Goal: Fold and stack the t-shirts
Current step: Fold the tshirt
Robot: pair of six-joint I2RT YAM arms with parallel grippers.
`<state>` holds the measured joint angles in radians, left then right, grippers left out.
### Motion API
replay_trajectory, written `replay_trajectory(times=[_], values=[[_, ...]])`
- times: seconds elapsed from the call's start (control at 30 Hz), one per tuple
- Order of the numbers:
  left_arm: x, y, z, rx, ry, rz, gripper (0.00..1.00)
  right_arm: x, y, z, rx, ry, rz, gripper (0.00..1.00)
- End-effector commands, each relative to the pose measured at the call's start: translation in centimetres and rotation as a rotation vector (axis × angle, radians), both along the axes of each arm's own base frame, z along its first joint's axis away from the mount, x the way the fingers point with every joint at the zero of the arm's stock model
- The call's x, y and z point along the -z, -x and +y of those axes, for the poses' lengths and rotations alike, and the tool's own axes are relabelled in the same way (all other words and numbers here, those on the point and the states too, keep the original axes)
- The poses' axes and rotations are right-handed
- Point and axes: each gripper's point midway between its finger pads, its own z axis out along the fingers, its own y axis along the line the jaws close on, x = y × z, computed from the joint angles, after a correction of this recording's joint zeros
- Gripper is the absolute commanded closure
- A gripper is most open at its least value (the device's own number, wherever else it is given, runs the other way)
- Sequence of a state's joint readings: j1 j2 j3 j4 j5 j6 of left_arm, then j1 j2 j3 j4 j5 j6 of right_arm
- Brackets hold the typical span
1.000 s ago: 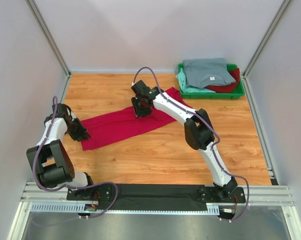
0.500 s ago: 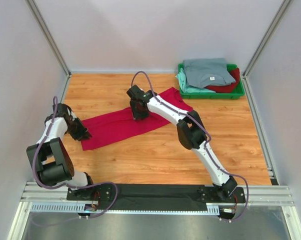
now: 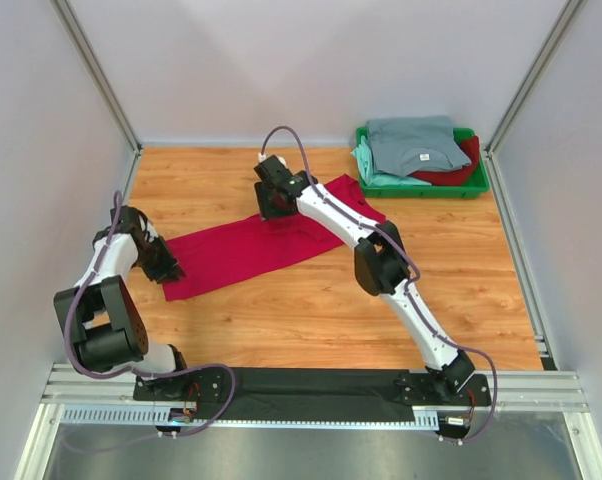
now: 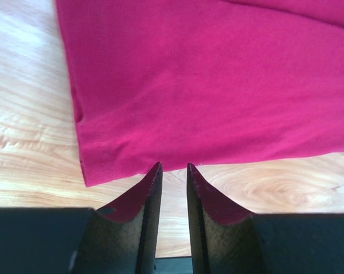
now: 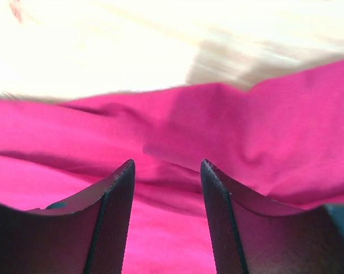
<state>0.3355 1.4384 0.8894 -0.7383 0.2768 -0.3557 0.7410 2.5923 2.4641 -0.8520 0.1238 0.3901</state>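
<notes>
A crimson-red t-shirt (image 3: 246,247) lies folded into a long strip across the wooden table. My left gripper (image 3: 167,268) is at the strip's near left corner; in the left wrist view (image 4: 173,166) its jaws stand a narrow gap apart just short of the shirt's hem (image 4: 160,160), holding nothing. My right gripper (image 3: 271,207) is over the strip's far edge; in the right wrist view (image 5: 167,164) its jaws are open above wrinkled red cloth (image 5: 263,125). A grey-blue tee (image 3: 413,141), a mint-green tee (image 3: 365,165) and a darker red tee (image 3: 459,172) are stacked in the tray.
A green plastic tray (image 3: 476,190) stands at the back right corner by the wall. Metal frame posts rise at the back left (image 3: 101,85) and back right (image 3: 536,75). Bare wood (image 3: 311,310) lies in front of the shirt.
My right gripper has moved from the middle of the strip toward its far edge. My left gripper has hardly moved.
</notes>
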Motion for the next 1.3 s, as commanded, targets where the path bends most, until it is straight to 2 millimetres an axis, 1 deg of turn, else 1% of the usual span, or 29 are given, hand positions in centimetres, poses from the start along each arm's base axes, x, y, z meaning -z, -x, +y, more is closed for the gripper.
replay_trajectory(times=[0.0, 0.03, 0.07, 0.1, 0.13, 0.17, 0.2, 0.23, 0.3, 0.33, 0.4, 0.43, 0.47, 0.5, 0.6, 0.63, 0.7, 0.73, 0.8, 0.87, 0.9, 0.93, 0.97, 1.0, 1.03, 1.1, 1.13, 1.23, 1.27], values=[[-0.7, -0.9, -0.6, 0.094, -0.048, -0.013, 0.69, -8.5, -1.6, -0.5, 0.023, -0.087, -0.136, 0.48], [-0.1, -1.1, -0.9, 0.111, -0.041, 0.012, 0.68, -9.0, -1.2, -1.0, 0.044, -0.096, -0.121, 0.47], [-0.3, -1.9, -1.0, 0.125, -0.054, 0.012, 0.68, -9.3, -0.9, -1.6, 0.062, -0.101, -0.105, 0.46], [-0.1, -2.0, -1.2, 0.14, -0.052, 0.03, 0.67, -9.3, 0.1, -2.7, 0.078, -0.088, -0.072, 0.45], [0.8, -2.3, -2.1, 0.176, -0.042, 0.063, 0.66, -9.1, 0.1, -3.8, 0.129, -0.099, -0.044, 0.41], [0.6, -3.0, -2.1, 0.192, -0.052, 0.066, 0.66, -8.8, 0.3, -4.8, 0.162, -0.097, -0.022, 0.4], [0.9, -3.3, -2.4, 0.216, -0.059, 0.081, 0.66, -7.5, 0.7, -6.2, 0.199, -0.07, 0.018, 0.39], [1.4, -3.8, -2.8, 0.241, -0.06, 0.103, 0.65, -7.4, 0.1, -7.6, 0.259, -0.079, 0.033, 0.37], [1.9, -3.9, -3.4, 0.267, -0.046, 0.137, 0.65, -6.4, -0.4, -9.5, 0.314, -0.049, 0.049, 0.35], [2.5, -4.2, -4.0, 0.285, -0.023, 0.158, 0.65, -5.3, -1.0, -10.7, 0.348, -0.031, 0.066, 0.34], [3.3, -3.6, -4.6, 0.291, 0.009, 0.21, 0.66, -4.1, -1.5, -11.7, 0.368, -0.004, 0.076, 0.34], [3.5, -3.1, -5.3, 0.294, 0.045, 0.219, 0.67, -4.1, -2.1, -12.1, 0.382, 0.0, 0.069, 0.34], [3.7, -3.0, -5.8, 0.297, 0.063, 0.216, 0.67, -2.7, -2.3, -12.1, 0.369, 0.028, 0.081, 0.33], [3.7, -2.8, -6.2, 0.287, 0.085, 0.212, 0.67, -2.2, -2.5, -12.3, 0.367, 0.043, 0.081, 0.33], [4.4, -0.9, -7.7, 0.268, 0.16, 0.244, 0.67, 0.1, -3.3, -11.9, 0.348, 0.069, 0.087, 0.31], [4.7, 0.2, -8.1, 0.266, 0.185, 0.268, 0.67, 0.6, -3.5, -11.7, 0.342, 0.074, 0.087, 0.31], [4.8, 1.0, -8.8, 0.249, 0.216, 0.269, 0.67, 2.2, -4.0, -10.9, 0.31, 0.075, 0.089, 0.31], [4.8, 1.9, -9.2, 0.241, 0.24, 0.279, 0.67, 2.7, -4.2, -10.6, 0.303, 0.071, 0.089, 0.3], [4.5, 2.4, -9.9, 0.219, 0.273, 0.269, 0.67, 4.0, -4.9, -9.6, 0.275, 0.063, 0.08, 0.31], [4.4, 3.6, -10.5, 0.215, 0.293, 0.291, 0.68, 4.5, -5.2, -8.3, 0.234, 0.065, 0.057, 0.31], [4.3, 4.0, -10.8, 0.208, 0.295, 0.298, 0.68, 3.9, -6.0, -7.6, 0.223, 0.055, 0.01, 0.31], [4.1, 4.7, -11.4, 0.217, 0.298, 0.293, 0.68, 4.6, -6.0, -6.8, 0.18, 0.077, -0.009, 0.31], [4.0, 5.0, -11.8, 0.2, 0.303, 0.299, 0.68, 4.0, -6.8, -5.8, 0.164, 0.047, -0.054, 0.31], [3.6, 5.3, -12.2, 0.199, 0.304, 0.284, 0.68, 4.1, -7.1, -4.7, 0.137, 0.02, -0.066, 0.33], [3.9, 6.5, -13.0, 0.203, 0.317, 0.306, 0.67, 3.7, -7.5, -4.3, 0.148, -0.011, -0.073, 0.33], [3.8, 7.1, -14.7, 0.21, 0.332, 0.303, 0.68, 2.5, -8.8, -2.9, 0.132, -0.085, -0.117, 0.35], [3.9, 8.1, -16.4, 0.225, 0.353, 0.328, 0.68, 1.2, -9.8, -2.0, 0.137, -0.147, -0.153, 0.35], [3.5, 8.8, -19.6, 0.273, 0.398, 0.31, 0.68, -1.3, -10.6, -0.4, 0.09, -0.248, -0.197, 0.37], [3.2, 9.6, -21.2, 0.291, 0.404, 0.325, 0.67, -2.4, -10.7, 0.1, 0.068, -0.267, -0.217, 0.36]])
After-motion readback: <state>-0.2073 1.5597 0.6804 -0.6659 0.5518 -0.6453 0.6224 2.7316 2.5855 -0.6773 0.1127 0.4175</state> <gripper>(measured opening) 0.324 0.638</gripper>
